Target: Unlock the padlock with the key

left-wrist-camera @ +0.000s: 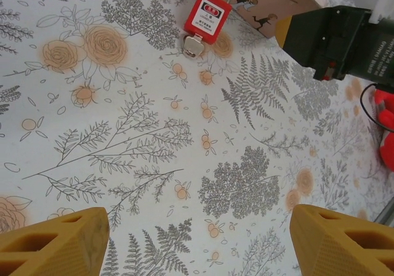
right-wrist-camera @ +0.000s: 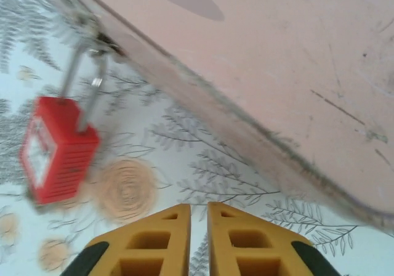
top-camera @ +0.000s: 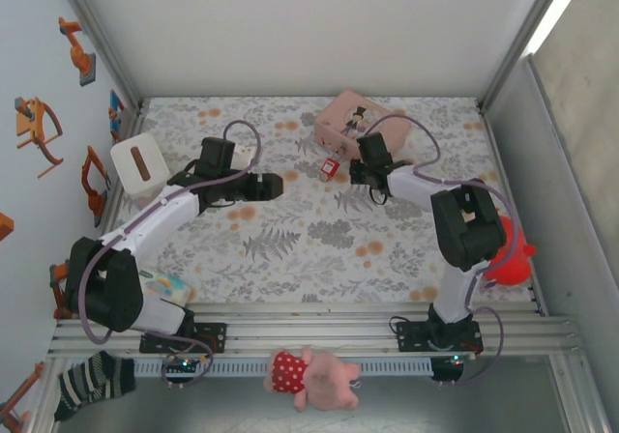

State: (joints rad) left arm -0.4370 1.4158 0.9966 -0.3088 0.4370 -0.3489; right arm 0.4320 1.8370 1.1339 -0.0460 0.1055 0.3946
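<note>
Padlock [top-camera: 329,168], red with a thin silvery shackle, is seen lying on the flowered table cover [top-camera: 290,249] just beside the pink box [top-camera: 353,119], its shackle reaching a metal fitting on the box's edge. A silvery key [left-wrist-camera: 192,44] is seen touching the padlock's end away from the box. The right gripper [right-wrist-camera: 199,239] is held near the box, fingers slightly apart with nothing between them. The left gripper [left-wrist-camera: 197,242] is spread wide, farther from the box.

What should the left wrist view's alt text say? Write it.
A red padlock, silvery key at its base, rests on a flower-print table at a pink box's edge. The left gripper hovers open, short of it.
</note>
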